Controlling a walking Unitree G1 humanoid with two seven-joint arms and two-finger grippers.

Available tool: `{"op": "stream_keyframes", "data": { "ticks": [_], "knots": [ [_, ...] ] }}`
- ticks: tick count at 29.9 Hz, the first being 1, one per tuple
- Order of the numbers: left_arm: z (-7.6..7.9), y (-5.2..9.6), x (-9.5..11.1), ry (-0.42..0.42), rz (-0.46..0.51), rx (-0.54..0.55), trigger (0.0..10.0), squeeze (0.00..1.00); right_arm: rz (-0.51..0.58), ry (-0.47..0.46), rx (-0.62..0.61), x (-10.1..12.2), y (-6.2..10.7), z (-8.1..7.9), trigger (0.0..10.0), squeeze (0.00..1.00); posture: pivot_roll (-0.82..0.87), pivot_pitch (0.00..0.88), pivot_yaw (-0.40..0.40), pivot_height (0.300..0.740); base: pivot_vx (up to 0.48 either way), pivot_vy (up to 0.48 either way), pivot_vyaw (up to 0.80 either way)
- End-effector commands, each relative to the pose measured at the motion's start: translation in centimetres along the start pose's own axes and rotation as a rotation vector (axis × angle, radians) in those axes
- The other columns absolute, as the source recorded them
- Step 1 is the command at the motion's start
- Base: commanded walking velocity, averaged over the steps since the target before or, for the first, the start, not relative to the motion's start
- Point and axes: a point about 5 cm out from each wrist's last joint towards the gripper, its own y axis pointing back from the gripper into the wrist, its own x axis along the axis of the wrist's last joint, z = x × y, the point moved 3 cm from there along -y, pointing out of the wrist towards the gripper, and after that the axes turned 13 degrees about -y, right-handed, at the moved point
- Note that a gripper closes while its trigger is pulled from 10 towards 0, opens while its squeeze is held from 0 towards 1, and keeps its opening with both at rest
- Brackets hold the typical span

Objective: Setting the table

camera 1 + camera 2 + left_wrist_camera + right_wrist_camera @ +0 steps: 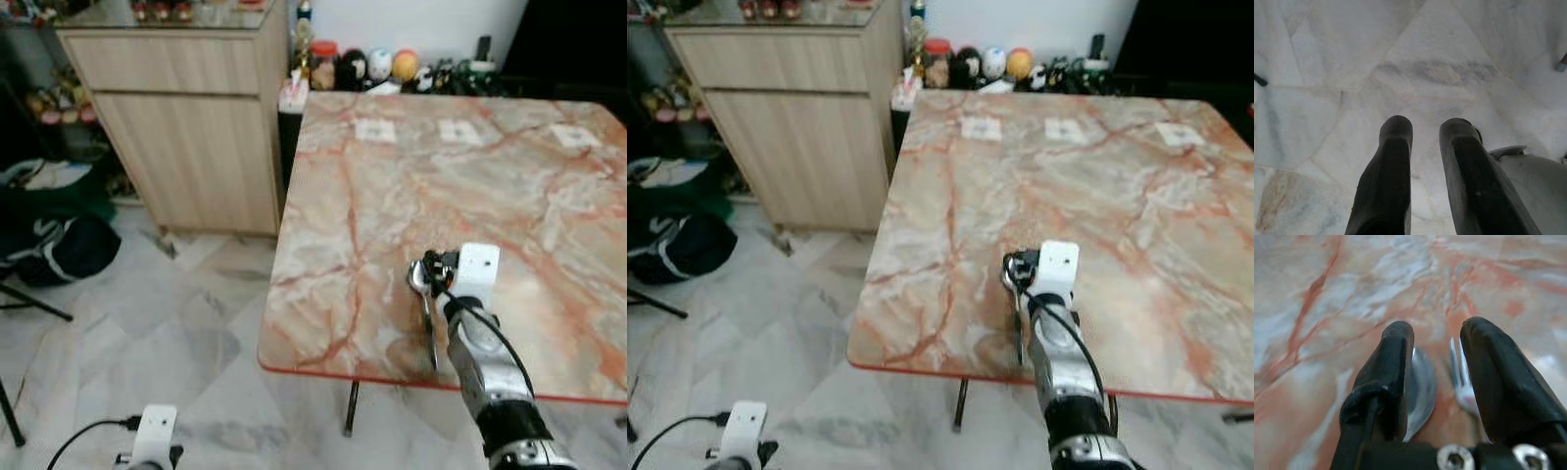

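Observation:
A metal spoon (418, 280) and a fork (1462, 382) lie side by side on the marble table (392, 186), near its front edge, handles pointing toward me. My right gripper (431, 266) sits low over their heads. In the right wrist view its fingers (1396, 362) stand apart: the fork's tines lie in the gap and the spoon's bowl (1420, 387) rests against one finger. My right gripper (1437, 333) is open. My left gripper (1425, 129) hangs idle over the floor tiles, fingers slightly apart with nothing between them.
Three small white squares (460, 130) lie along the table's far side. Jars and round toys (372, 67) stand behind it by the wall. A wooden cabinet (186, 127) stands to the left, with a dark bag (59, 245) on the floor.

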Motion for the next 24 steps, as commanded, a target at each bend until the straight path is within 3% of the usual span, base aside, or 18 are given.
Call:
{"op": "stream_keyframes", "data": {
  "ticks": [1, 13, 20, 24],
  "knots": [
    [0.1, 0.1, -0.5, 0.001, -0.016, -0.003, 10.0, 0.00, 0.001, -0.001, -0.005, 0.0, 0.2, 0.3, 10.0, 0.00, 0.10, 0.000, -0.010, 0.740, 0.000, 0.000, 0.00],
    [0.2, 0.1, -0.4, -0.004, -0.010, -0.007, 10.0, 0.00, -0.002, -0.002, -0.052, 0.0, 1.2, 1.7, 10.0, 0.00, 0.10, 0.000, -0.010, 0.740, 0.000, 0.000, 0.00],
    [0.2, 0.0, -0.3, -0.003, -0.006, -0.008, 10.0, 0.00, -0.158, -0.007, -0.080, -2.1, 1.1, 2.4, 10.0, 0.00, 0.10, 0.000, -0.009, 0.740, 0.000, 0.000, 0.00],
    [0.3, 0.0, -0.2, -0.001, -0.005, -0.007, 10.0, 0.00, -0.157, -0.015, -0.071, -2.0, 1.0, 2.3, 10.0, 0.00, 0.10, 0.000, -0.010, 0.740, 0.000, 0.000, 0.00]
  ]
}}
